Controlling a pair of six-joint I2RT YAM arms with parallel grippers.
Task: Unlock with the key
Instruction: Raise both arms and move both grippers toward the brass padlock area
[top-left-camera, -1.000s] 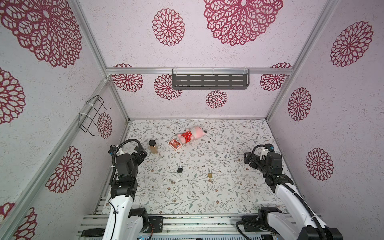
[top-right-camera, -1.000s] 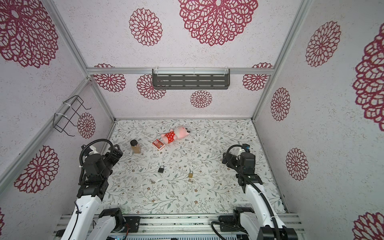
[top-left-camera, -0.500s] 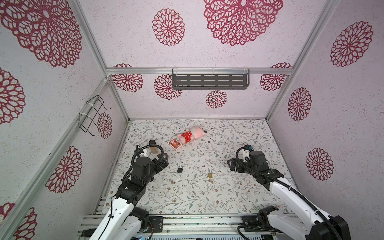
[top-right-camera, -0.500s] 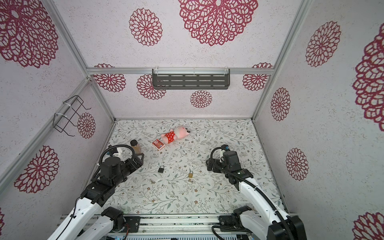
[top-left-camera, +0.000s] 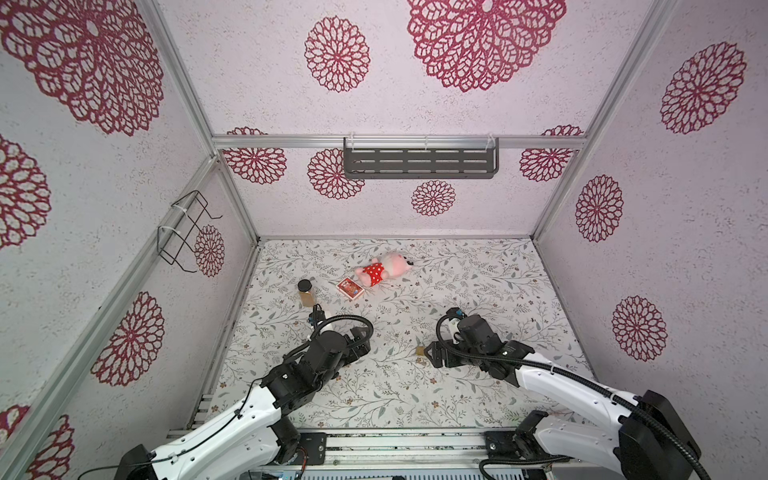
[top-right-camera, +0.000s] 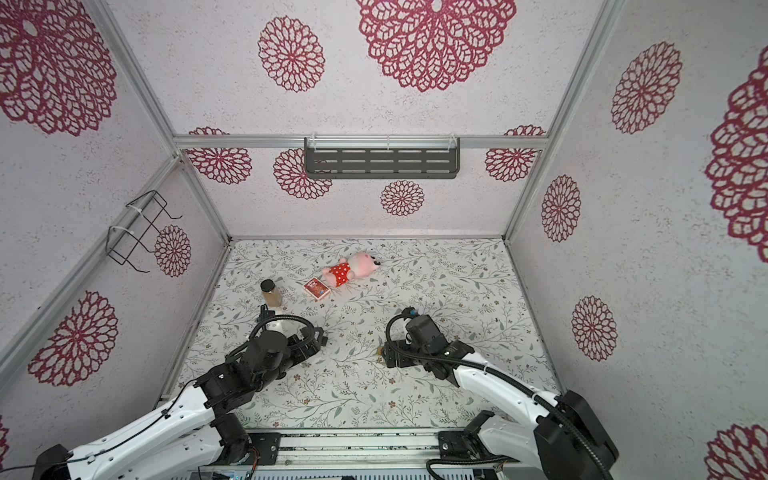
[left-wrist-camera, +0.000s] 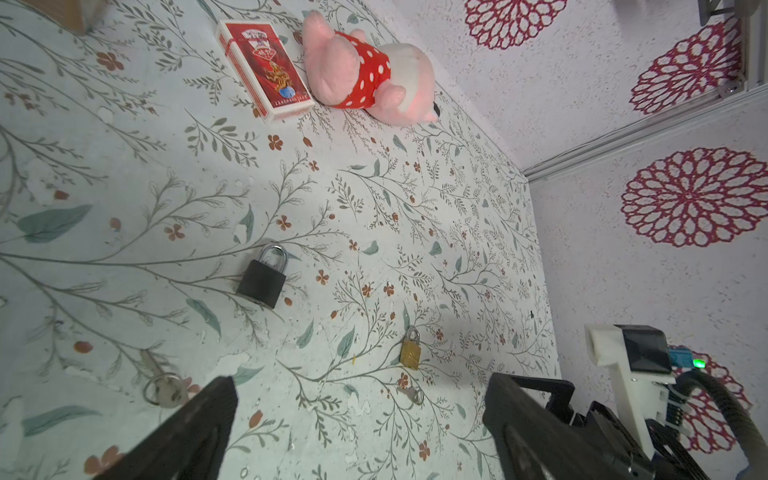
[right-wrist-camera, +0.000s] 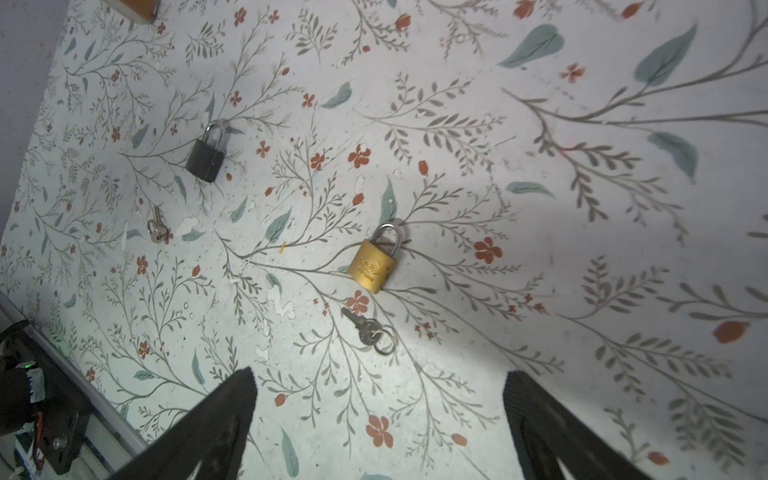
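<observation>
At the left of the floral table (top-left-camera: 478, 291), the left gripper (left-wrist-camera: 359, 386) is being held with its jaws spread fully wide, and nothing is being gripped or touched by it. Ahead of it, in the left wrist view, a black padlock (left-wrist-camera: 262, 278) is being shown lying flat with its shackle closed, and a ringed key (left-wrist-camera: 164, 388) is lying near it. Further right, a brass padlock (right-wrist-camera: 372, 266) is lying flat, also closed, with a smaller key (right-wrist-camera: 368, 330) just beside its base but apart from it. Which pair is meant by the task cannot be told. Both locks are being judged small, dense and rigid, likely to slide on the smooth surface, so each is probably best clamped across the body's narrow sides, the keyhole end being left free. The keys are being judged thin, light and slippery, lying flush. The bow or ring is probably the place to be pinched, the blade being left exposed. At the right, the right gripper (right-wrist-camera: 380, 374) is being held over the brass lock and its key, jaws wide apart, nothing being held or touched.
</observation>
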